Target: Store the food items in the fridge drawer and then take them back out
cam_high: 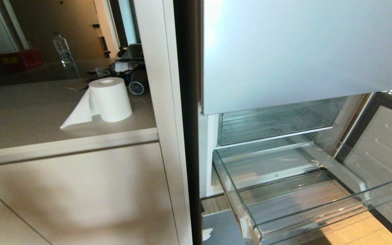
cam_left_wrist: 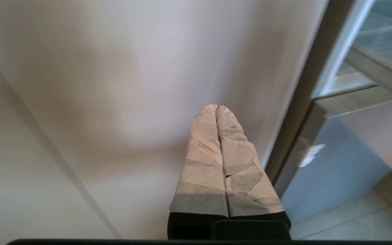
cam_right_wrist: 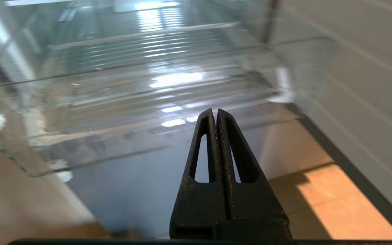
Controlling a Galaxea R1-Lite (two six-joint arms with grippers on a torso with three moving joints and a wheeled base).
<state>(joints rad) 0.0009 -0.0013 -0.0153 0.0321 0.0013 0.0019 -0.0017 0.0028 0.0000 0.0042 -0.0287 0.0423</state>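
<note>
With the fridge drawer [cam_high: 318,207] pulled out empty at five o'clock, both grippers, left [cam_left_wrist: 216,108] and right [cam_right_wrist: 215,111], hold closed jaws that should open before reaching for food.

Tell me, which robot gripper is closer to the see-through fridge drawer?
Right. The right gripper points at the pulled-out fridge drawer just ahead, while the left gripper faces the cabinet front beside the fridge.

We see a wide, shallow, clear plastic fridge drawer [cam_high: 305,204] pulled out under a glass shelf [cam_high: 271,127], and a white paper-towel roll [cam_high: 109,99] on the beige tabletop [cam_high: 29,115] at left.
</note>
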